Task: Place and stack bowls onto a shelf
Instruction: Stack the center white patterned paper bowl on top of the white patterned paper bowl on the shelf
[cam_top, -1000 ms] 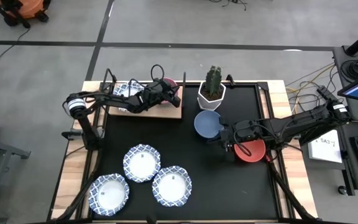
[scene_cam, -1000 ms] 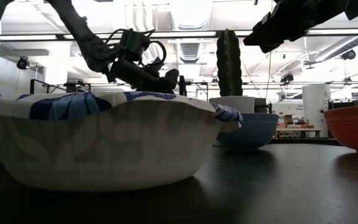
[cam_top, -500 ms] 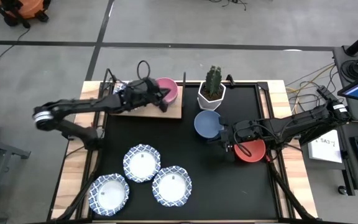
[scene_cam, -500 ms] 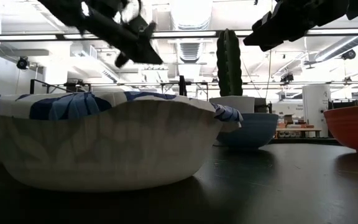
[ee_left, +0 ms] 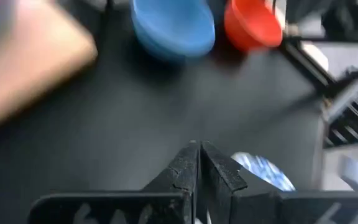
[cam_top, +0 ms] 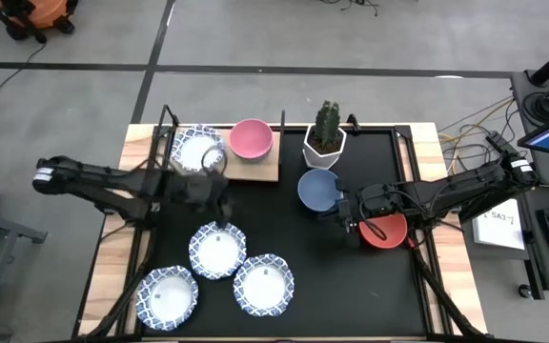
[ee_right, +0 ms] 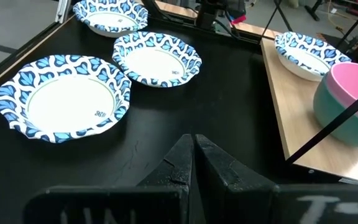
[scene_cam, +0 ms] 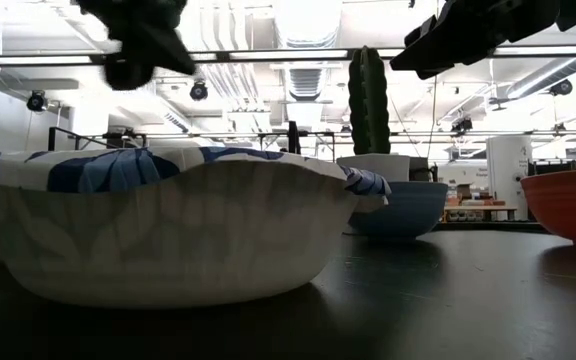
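Observation:
On the shelf (cam_top: 255,171), a wooden board at the table's far left, rest a white blue-rimmed bowl (cam_top: 199,151) and a pink bowl (cam_top: 252,139). In the right wrist view the pink bowl (ee_right: 347,93) seems to sit in a green one. Three more white bowls (cam_top: 217,250) lie near the table's near left, with a blue bowl (cam_top: 319,191) and a red bowl (cam_top: 384,230) on the right. My left gripper (cam_top: 213,195) hangs shut over the table between the shelf and the white bowls. My right gripper (cam_top: 344,208) waits shut between the blue and red bowls.
A white hexagonal pot with a cactus (cam_top: 325,141) stands just right of the shelf, behind the blue bowl. Bare black tabletop (cam_top: 294,238) lies in the middle, between the white bowls and the right gripper. Wooden side strips border the table.
My left gripper has drawn back from the pink bowl on the shelf and swung toward the near left, over the open table. The pink bowl stays on the shelf, now in plain sight. The right arm has kept still.

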`<state>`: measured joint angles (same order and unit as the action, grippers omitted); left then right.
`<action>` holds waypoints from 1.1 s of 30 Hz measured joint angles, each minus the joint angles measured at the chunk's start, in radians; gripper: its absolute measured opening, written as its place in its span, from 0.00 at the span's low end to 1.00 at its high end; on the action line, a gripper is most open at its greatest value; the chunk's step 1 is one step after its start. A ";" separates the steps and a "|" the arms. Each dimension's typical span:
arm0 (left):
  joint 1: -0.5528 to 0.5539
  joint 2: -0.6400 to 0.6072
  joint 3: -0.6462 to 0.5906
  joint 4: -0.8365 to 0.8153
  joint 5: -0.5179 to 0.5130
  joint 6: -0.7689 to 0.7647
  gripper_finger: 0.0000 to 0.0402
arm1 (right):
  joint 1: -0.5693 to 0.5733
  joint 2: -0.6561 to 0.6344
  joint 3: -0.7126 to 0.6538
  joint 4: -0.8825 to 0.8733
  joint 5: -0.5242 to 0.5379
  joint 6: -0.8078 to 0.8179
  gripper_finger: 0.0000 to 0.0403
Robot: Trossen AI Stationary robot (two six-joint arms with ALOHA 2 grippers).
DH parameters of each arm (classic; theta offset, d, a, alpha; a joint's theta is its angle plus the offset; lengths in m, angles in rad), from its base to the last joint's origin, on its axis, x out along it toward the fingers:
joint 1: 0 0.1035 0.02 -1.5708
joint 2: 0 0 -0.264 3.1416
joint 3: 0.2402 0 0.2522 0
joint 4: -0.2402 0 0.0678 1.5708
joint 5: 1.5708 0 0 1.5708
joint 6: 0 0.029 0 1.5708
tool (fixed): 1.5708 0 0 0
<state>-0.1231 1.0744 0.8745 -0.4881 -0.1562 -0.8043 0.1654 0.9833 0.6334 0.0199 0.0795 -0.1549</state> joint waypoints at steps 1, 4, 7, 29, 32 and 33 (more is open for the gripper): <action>-0.034 0.003 0.000 -0.027 0.017 -0.063 0.00 | 0.000 0.000 0.000 0.000 0.000 0.003 0.02; -0.115 0.017 0.000 -0.122 0.142 -0.250 0.00 | 0.000 0.000 0.000 0.001 0.000 0.004 0.02; -0.176 0.036 0.000 -0.221 0.254 -0.397 0.00 | 0.000 0.000 0.000 0.010 0.000 -0.004 0.02; -0.108 0.229 -0.021 -0.604 0.058 -0.335 0.41 | 0.000 0.000 0.000 0.016 0.000 0.053 0.02; -0.100 0.254 -0.045 -0.584 0.060 -0.315 0.42 | 0.000 0.000 0.000 0.016 0.000 0.058 0.02; -0.099 0.262 -0.056 -0.570 0.060 -0.307 0.42 | 0.000 0.000 0.000 0.016 0.000 0.058 0.02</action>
<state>-0.2222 1.3366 0.8190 -1.0584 -0.0963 -1.1110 0.1654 0.9836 0.6334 0.0359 0.0795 -0.0968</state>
